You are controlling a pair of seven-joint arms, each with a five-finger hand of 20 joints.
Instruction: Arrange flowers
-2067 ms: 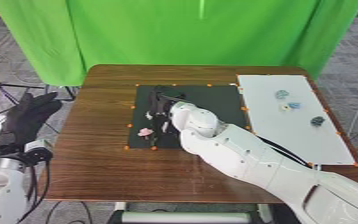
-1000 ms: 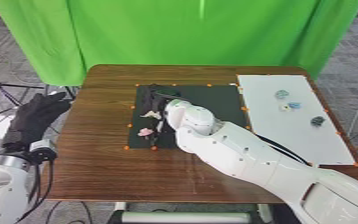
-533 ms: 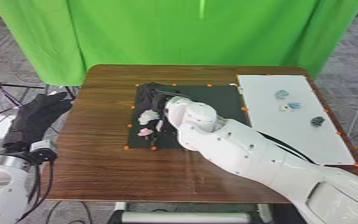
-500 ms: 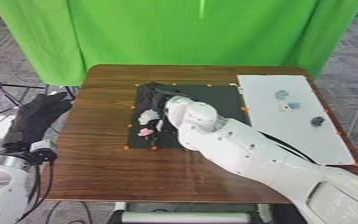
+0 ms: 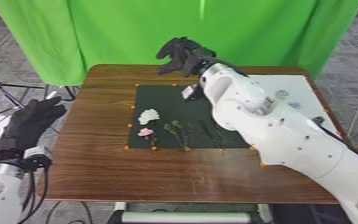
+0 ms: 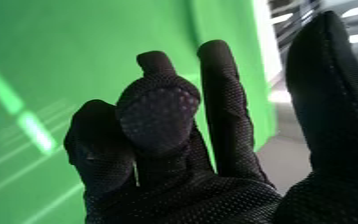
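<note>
Flowers (image 5: 149,116) in the head view, white and pink, lie on the dark mat (image 5: 167,95), nearer the robot than the open right hand (image 5: 187,54); the left hand (image 5: 33,119) is open too, left of the bench (image 5: 95,165)! Right wrist view: right hand (image 6: 193,202), fingers loosely spread before green curtain (image 6: 33,90)

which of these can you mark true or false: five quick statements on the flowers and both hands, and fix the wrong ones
1. The white flower lies on the black mat. True.
2. The pink flower lies farther from the robot than the white flower. False: it lies nearer.
3. The right hand is away from both flowers. True.
4. The right hand is clenched in a fist. False: it is open.
5. The left hand is beside the table. True.
</note>
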